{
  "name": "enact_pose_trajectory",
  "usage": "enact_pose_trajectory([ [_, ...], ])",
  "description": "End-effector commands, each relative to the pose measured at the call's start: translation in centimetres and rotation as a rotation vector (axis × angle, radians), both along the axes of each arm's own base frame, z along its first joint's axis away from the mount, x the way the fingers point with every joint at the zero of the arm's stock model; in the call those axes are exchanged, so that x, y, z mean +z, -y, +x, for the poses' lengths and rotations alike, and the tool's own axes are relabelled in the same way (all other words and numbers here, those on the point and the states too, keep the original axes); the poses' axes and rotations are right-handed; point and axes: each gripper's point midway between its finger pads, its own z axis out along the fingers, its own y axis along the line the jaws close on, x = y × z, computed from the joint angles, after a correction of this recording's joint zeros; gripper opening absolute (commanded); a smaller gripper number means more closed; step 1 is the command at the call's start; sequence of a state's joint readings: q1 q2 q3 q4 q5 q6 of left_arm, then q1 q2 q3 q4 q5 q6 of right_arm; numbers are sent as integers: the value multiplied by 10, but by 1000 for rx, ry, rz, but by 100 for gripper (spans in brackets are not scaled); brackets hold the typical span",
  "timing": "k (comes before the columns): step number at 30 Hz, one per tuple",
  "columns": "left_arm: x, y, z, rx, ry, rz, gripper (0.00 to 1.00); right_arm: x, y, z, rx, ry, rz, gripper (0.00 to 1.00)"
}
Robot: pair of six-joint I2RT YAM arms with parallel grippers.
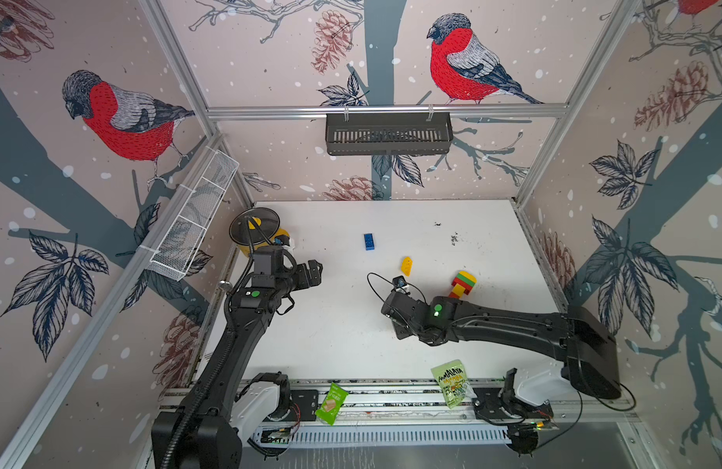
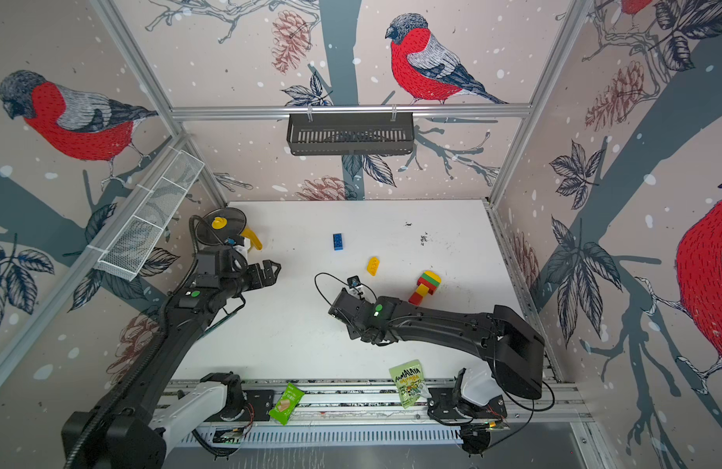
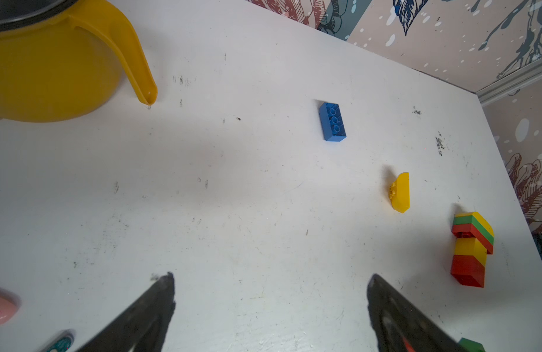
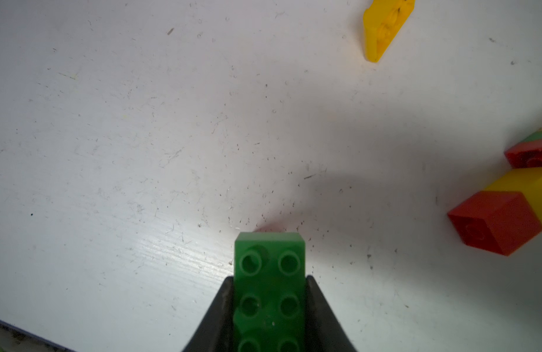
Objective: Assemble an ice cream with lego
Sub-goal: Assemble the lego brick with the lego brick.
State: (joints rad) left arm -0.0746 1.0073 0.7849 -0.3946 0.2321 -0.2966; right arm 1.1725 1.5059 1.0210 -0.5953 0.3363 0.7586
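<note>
R gripper (image 4: 269,279): fingers clamped on the long sides of a green brick (image 4: 269,292). Studs face the wrist cam and one end pokes out past the tips. It's over the table (image 4: 141,152), held clear of it. A hint of red shows under its far end, can't tell what.

L gripper (image 3: 272,278): fingers spread wide, nothing btwn them, hovering over bare table nr the L side.

Step in hand, I'd say: getting the green brick to the build. The stack (image 3: 471,247) (red, yellow, then wider red/green/yellow layers) lies on its side nr the R arm, not upright. A yellow half-round (image 3: 400,192) lies loose beyond it. A blue brick (image 3: 332,122) sits further back, underside up, apart from both.

Next move prob. calls for bringing R to the stack, lining studs w/ sockets, then pressing. Lying flat, the stack would likely slide, and L is free to brace it or stand it up first.

Surface: white board, scuffed, dark specks. Yellow jug (image 3: 50,67) in the back L corner. Two green packets (image 1: 330,403) on the front rail.

Room: bird-and-pinecone print walls. Black basket (image 1: 387,134) on the back wall, wire basket (image 1: 192,219) on the L wall.
</note>
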Motion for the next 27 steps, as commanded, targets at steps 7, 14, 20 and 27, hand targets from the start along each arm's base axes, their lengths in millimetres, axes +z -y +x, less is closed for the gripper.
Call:
enact_pose_trajectory([
  [7, 4, -1, 3, 2, 25, 8, 98, -14, 13, -9, 4, -58, -98, 21],
  [14, 5, -2, 3, 3, 29, 9, 98, -42, 31, -21, -16, -133, -178, 18],
  [20, 7, -3, 3, 9, 38, 13, 97, -62, 41, -33, 8, -164, -296, 16],
  [27, 9, -4, 2, 13, 40, 17, 98, -39, 35, -29, -12, -111, -212, 16],
])
